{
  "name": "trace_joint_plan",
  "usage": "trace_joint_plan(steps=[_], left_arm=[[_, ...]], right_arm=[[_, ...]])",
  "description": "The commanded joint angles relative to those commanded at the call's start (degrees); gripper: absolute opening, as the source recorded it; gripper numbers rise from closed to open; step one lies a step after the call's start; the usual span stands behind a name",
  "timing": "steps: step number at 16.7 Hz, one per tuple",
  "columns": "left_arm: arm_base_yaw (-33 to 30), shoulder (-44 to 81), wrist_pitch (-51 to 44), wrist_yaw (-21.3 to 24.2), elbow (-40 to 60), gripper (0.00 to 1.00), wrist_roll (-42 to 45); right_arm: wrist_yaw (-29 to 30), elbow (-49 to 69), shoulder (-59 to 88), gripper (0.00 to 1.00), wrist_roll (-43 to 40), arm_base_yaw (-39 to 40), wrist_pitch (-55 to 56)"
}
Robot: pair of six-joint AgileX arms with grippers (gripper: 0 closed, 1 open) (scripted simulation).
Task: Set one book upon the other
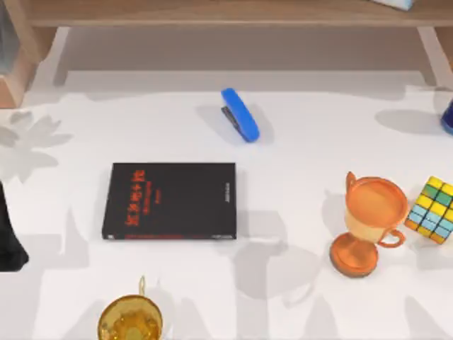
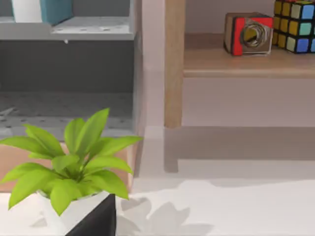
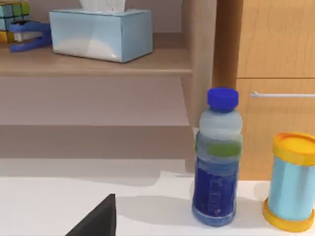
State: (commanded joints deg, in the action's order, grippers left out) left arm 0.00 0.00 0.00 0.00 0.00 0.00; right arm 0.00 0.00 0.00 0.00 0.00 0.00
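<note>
Flat on the white bench [image 1: 297, 142] lies the black book [image 1: 170, 201], its red title characters too small to read; a blue stapler [image 1: 240, 114] sits beyond it, an orange trophy cup [image 1: 368, 223] and a colour cube [image 1: 433, 208] off to the right, and a gold cup [image 1: 131, 320] is cut off at the near edge. At the far left edge a dark shape of the left arm [image 1: 8, 237] is partly cropped; its pincer's state cannot be told, and the book lies well to its right. A dark wedge [image 3: 96, 220] intrudes in the right wrist view near a blue bottle [image 3: 217, 160].
</note>
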Motion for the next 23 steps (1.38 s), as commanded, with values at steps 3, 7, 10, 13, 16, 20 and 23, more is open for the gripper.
trace_joint_plan(steps=[3,7,10,13,16,20,23], left_arm=[[0.21,0.57,0.28,0.12,0.57,1.00,0.01],[2.66,8.99,3.65,2.11,8.18,1.00,0.00],[5.46,21.52,7.61,5.03,17.81,1.00,-0.08],[8.66,37.95,12.23,8.80,29.38,1.00,-0.19],[12.06,56.46,17.19,12.99,41.86,1.00,-0.27],[16.52,81.02,23.66,18.40,58.16,1.00,-0.29],[19.47,96.91,27.87,21.74,68.70,1.00,-0.24]], right_arm=[[0.00,0.00,0.00,1.00,0.00,0.00,0.00],[0.00,0.00,0.00,1.00,0.00,0.00,0.00],[0.00,0.00,0.00,1.00,0.00,0.00,0.00],[0.00,0.00,0.00,1.00,0.00,0.00,0.00],[0.00,0.00,0.00,1.00,0.00,0.00,0.00],[0.00,0.00,0.00,1.00,0.00,0.00,0.00],[0.00,0.00,0.00,1.00,0.00,0.00,0.00]])
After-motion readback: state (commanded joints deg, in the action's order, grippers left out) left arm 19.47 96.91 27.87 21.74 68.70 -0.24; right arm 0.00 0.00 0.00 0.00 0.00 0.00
